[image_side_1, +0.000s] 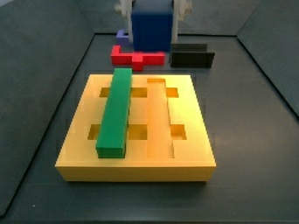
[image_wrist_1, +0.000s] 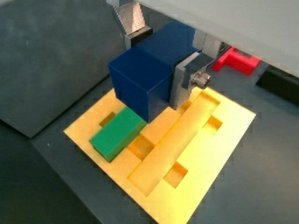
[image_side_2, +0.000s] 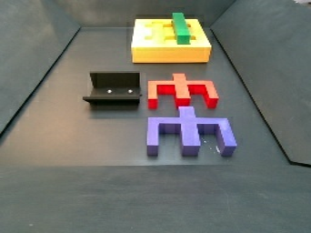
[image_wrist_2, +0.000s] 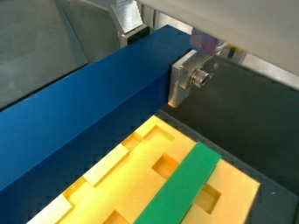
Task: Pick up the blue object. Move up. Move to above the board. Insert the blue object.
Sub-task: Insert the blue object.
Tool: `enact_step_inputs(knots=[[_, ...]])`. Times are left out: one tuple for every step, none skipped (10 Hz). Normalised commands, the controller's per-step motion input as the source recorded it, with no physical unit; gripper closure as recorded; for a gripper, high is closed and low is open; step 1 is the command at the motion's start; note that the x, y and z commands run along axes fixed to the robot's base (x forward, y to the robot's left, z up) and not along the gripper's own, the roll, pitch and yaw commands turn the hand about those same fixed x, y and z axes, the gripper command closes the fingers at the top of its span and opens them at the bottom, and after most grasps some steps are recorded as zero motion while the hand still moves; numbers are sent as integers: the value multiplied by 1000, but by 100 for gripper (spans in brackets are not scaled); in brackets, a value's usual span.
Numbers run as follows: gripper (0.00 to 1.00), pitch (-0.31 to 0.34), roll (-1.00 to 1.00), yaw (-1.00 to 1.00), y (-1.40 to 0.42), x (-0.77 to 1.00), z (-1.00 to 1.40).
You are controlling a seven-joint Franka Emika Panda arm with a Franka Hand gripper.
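Note:
My gripper (image_wrist_1: 160, 59) is shut on the blue object (image_wrist_1: 140, 79), a long royal-blue bar clamped between the two silver fingers in both wrist views. The bar (image_wrist_2: 82, 114) hangs in the air over the board (image_wrist_1: 222, 131), not touching it. The board (image_side_1: 149, 109) is a thick yellow slab with lengthwise grooves and small rectangular holes. A green bar (image_side_1: 117, 109) lies in one of its grooves. In a side view the gripper (image_side_1: 151, 26) with the blue object (image_side_1: 149, 35) shows high at the board's far end. The gripper is out of view in the side view showing the board (image_side_2: 152, 50) at the far end.
Past the board lie a red notched piece (image_side_2: 183, 89), a purple-blue notched block (image_side_2: 188, 132) and the dark fixture (image_side_2: 112, 88). The red piece (image_side_1: 138, 58) and fixture (image_side_1: 193, 58) sit just beyond the board's far edge. Dark walls enclose the floor.

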Motion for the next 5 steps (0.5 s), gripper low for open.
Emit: enact_step_inputs(knots=[[100, 0, 53, 0, -74, 114, -860], [100, -7, 0, 0, -31, 129, -820], [100, -34, -21, 0, -77, 137, -769], [100, -41, -20, 0, -91, 109, -663], [100, 0, 97, 0, -74, 106, -514]])
